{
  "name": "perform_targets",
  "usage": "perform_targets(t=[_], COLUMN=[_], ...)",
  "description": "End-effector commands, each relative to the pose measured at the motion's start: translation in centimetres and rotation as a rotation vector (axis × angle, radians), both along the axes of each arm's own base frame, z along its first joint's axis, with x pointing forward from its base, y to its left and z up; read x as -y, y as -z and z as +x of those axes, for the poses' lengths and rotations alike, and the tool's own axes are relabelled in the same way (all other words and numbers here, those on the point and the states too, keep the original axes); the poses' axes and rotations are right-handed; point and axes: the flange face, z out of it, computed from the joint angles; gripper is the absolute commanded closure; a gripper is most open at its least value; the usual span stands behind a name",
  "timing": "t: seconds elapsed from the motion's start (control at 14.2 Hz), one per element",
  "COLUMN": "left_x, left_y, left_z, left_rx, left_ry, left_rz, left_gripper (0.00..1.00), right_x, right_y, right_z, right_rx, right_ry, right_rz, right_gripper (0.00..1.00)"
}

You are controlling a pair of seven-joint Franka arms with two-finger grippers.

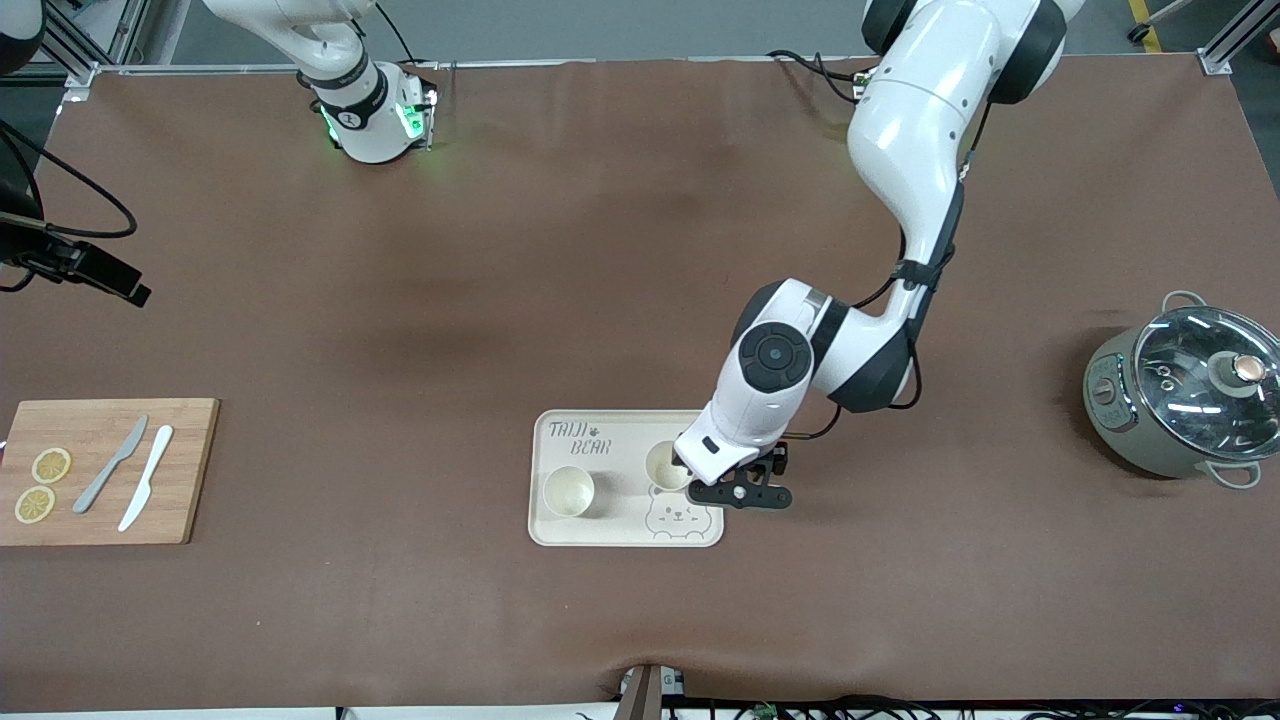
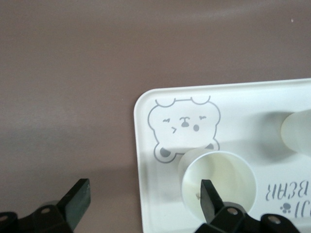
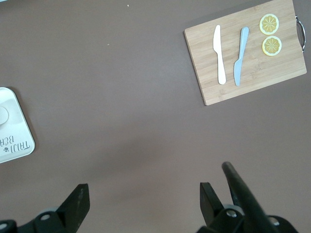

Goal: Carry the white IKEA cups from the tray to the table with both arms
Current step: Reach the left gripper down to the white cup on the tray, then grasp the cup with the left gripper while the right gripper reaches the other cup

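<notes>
Two white IKEA cups stand upright on the cream bear-printed tray (image 1: 625, 528): one (image 1: 568, 492) toward the right arm's end, one (image 1: 668, 464) toward the left arm's end. My left gripper (image 1: 735, 490) hovers open over the tray's edge by that second cup. In the left wrist view my left gripper (image 2: 144, 194) is empty, with one fingertip (image 2: 209, 194) over the cup's mouth (image 2: 218, 177) and the other over the bare table beside the tray (image 2: 146, 145). The other cup (image 2: 297, 131) shows partly. My right gripper (image 3: 144, 201) is open, empty and high over bare table; it is at the left edge of the front view.
A wooden cutting board (image 1: 180, 470) with two knives (image 1: 145, 478) and lemon slices (image 1: 50, 465) lies at the right arm's end. A grey pot with a glass lid (image 1: 1185, 400) stands at the left arm's end. The right wrist view shows the board (image 3: 286, 73) and a tray corner (image 3: 14, 131).
</notes>
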Motion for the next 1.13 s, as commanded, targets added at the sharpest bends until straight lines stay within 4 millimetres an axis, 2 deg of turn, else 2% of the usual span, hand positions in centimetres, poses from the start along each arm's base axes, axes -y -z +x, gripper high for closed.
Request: perform_targets(t=[0.0,0.21,0.28,0.35,0.49,0.63,0.77,0.92,0.99,1.06], left_x=[1.2,1.9,1.9,2.0,2.8,3.3,3.5,3.7,4.3,4.0], left_y=[0.4,1.6,1.7,2.7,4.4,6.0,6.0,6.1,6.1,6.2], left_z=[0.1,-0.2,-0.2,-0.4,-0.8,-1.1,-1.2,-1.4,-1.9,-1.9], left_rx=[0.031,0.035,0.039,0.028,0.04,0.052,0.059,0.056,0.034,0.009], left_ry=[-0.022,-0.037,-0.039,-0.038,-0.051,-0.059,-0.063,-0.065,-0.117,-0.239], left_rz=[0.003,-0.006,-0.009,-0.003,-0.013,-0.021,-0.013,-0.015,-0.045,-0.068], left_gripper=[0.0,0.0,0.0,0.0,0.0,0.0,0.0,0.0,0.5,0.99], right_x=[-1.1,-4.2,-6.6,-8.7,-11.4,-15.8,-21.4,-25.9,-27.3,-28.3], right_y=[1.0,2.2,2.9,3.2,4.8,6.6,8.8,10.6,11.9,13.0], right_z=[1.1,1.9,2.3,2.6,4.0,6.1,8.8,10.9,11.7,12.4], right_rx=[-0.003,0.007,0.001,0.012,0.029,0.068,0.083,0.097,0.098,0.112], right_ry=[0.064,0.149,0.166,0.179,0.259,0.29,0.331,0.355,0.369,0.382], right_rz=[0.005,0.071,0.077,0.081,0.096,0.129,0.137,0.141,0.139,0.145], right_gripper=[0.0,0.0,0.0,0.0,0.0,0.0,0.0,0.0,0.0,0.0])
